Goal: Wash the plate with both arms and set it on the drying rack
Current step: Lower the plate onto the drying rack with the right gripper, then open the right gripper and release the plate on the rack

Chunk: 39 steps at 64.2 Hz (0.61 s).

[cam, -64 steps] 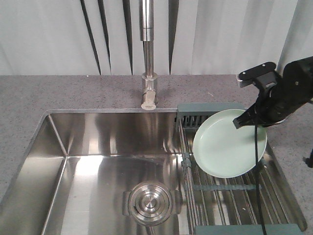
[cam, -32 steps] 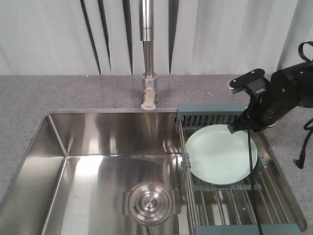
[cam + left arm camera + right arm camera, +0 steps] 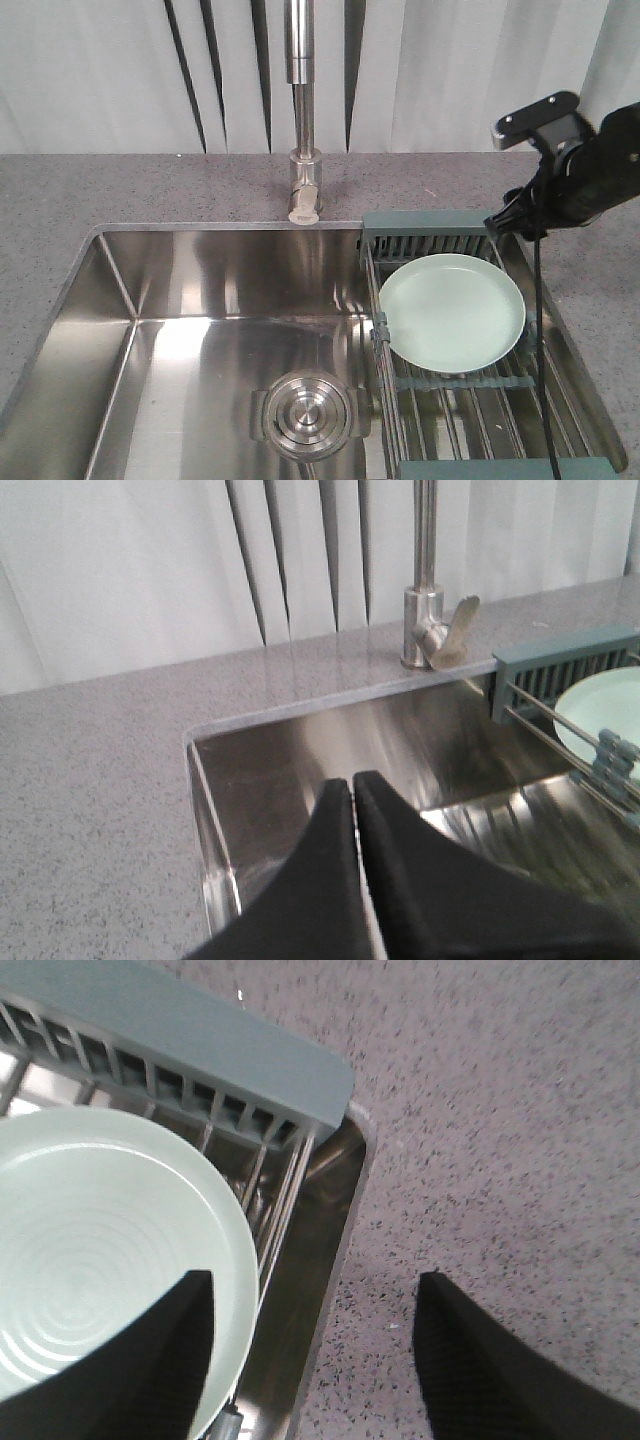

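Grey speckled countertop (image 3: 120,190) frames a steel sink (image 3: 200,290) beneath pale curtains. Over the counter's right edge, the right gripper (image 3: 315,1285) hangs with its fingers spread wide and nothing between them, one fingertip above the plate's rim and the other above the stone. Just below it, the plate (image 3: 452,312) lies flat on the wire bars of the drying rack (image 3: 470,400), near the slotted end piece, with faint concentric rings on its upward face. Well apart, at the sink's left side, the left gripper (image 3: 352,782) has its fingers pressed together, empty. The faucet (image 3: 303,120) stands behind the basin.
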### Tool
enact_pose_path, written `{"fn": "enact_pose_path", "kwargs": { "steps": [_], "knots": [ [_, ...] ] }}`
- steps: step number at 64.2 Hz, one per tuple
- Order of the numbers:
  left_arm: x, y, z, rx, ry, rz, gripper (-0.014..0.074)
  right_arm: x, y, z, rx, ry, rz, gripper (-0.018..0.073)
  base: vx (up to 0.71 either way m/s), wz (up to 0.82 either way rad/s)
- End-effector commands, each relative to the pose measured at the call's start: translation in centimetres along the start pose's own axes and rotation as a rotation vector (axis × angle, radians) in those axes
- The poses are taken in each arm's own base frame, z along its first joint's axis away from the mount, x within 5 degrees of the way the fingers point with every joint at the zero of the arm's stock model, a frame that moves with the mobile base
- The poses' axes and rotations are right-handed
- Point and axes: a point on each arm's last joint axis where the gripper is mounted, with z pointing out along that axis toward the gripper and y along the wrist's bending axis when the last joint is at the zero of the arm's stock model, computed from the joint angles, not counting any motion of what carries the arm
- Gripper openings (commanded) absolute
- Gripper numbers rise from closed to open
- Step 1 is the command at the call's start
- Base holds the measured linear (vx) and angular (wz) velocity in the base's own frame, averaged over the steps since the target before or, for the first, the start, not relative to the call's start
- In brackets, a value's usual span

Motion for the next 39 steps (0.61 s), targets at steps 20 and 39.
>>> {"fn": "enact_pose_path", "kwargs": {
  "steps": [20,39],
  "knots": [
    [-2.2,0.2,0.0,-0.001,-0.204,-0.123,-0.0006,3.6,2.4,-16.7,-0.245,-0.520,-0.067,-0.0008,0.00,0.00],
    [0.7,1.1,2.0,0.007,-0.185,-0.291,-0.0006,15.0,6.4,-15.8,-0.277,-0.625,-0.055,-0.0007,0.00,0.00]
  ]
}}
